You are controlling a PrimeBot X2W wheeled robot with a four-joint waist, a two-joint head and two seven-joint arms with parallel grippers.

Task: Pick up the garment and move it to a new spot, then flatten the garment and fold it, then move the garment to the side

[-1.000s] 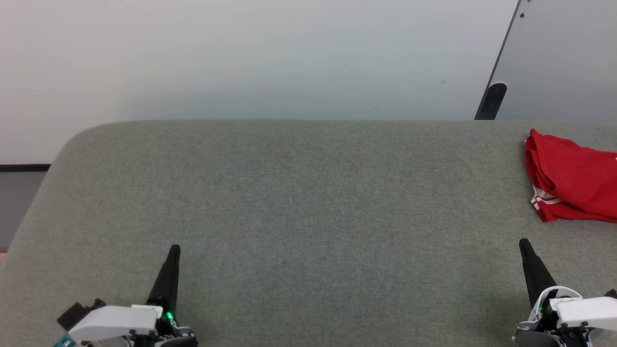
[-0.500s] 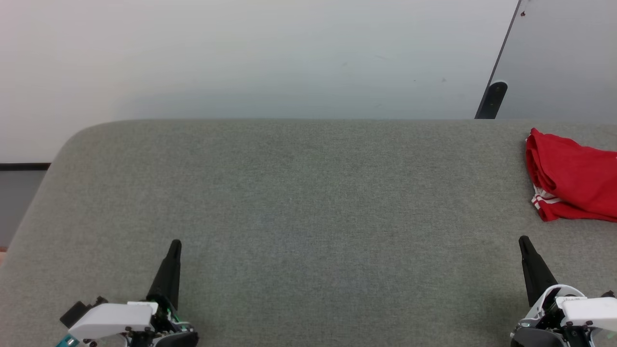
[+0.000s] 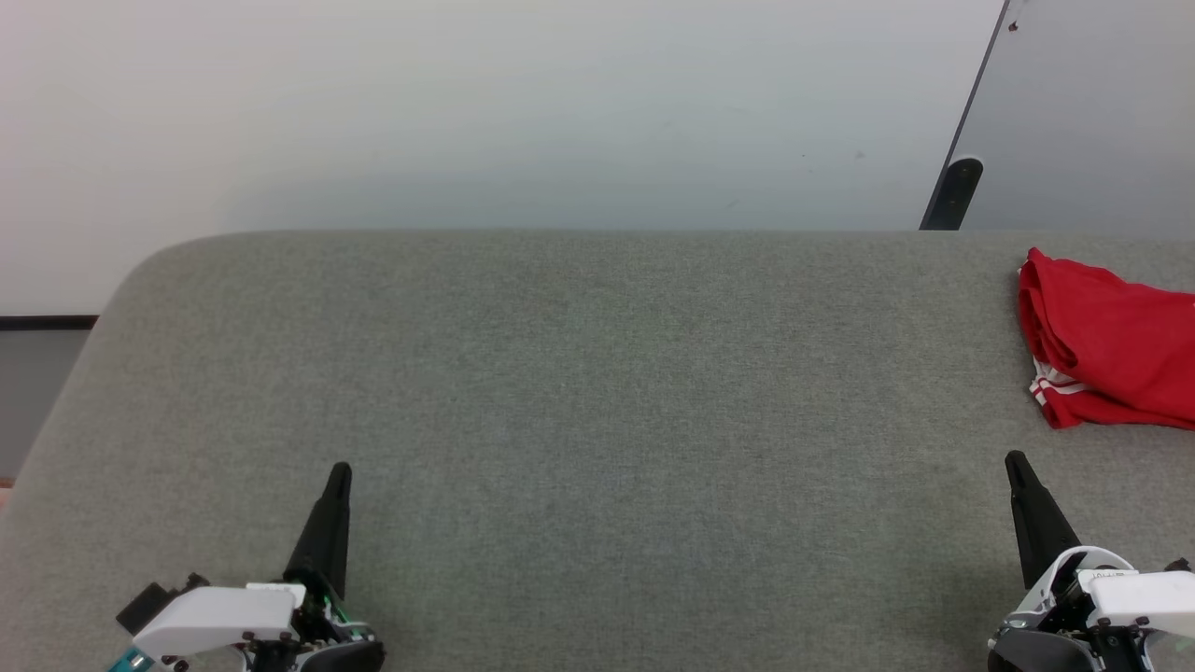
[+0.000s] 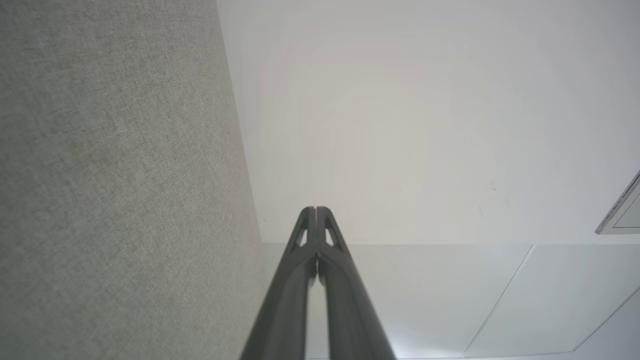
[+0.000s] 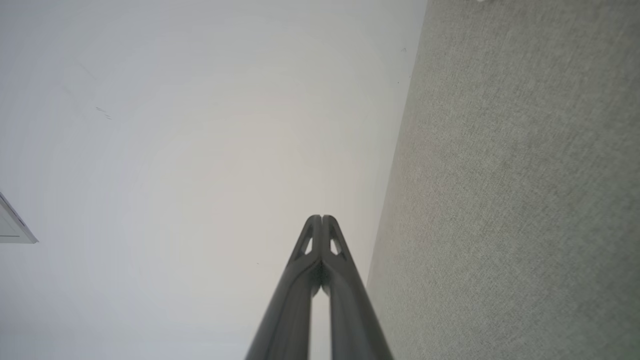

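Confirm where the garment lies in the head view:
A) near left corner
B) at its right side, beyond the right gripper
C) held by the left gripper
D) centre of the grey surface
B: the garment lies at the right side of the grey surface, past the shut right gripper, untouched.

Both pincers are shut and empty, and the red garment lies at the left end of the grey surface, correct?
No. The head view shows the garment at the right end of the grey surface, not the left. The left pincer and the right pincer are indeed shut and empty.
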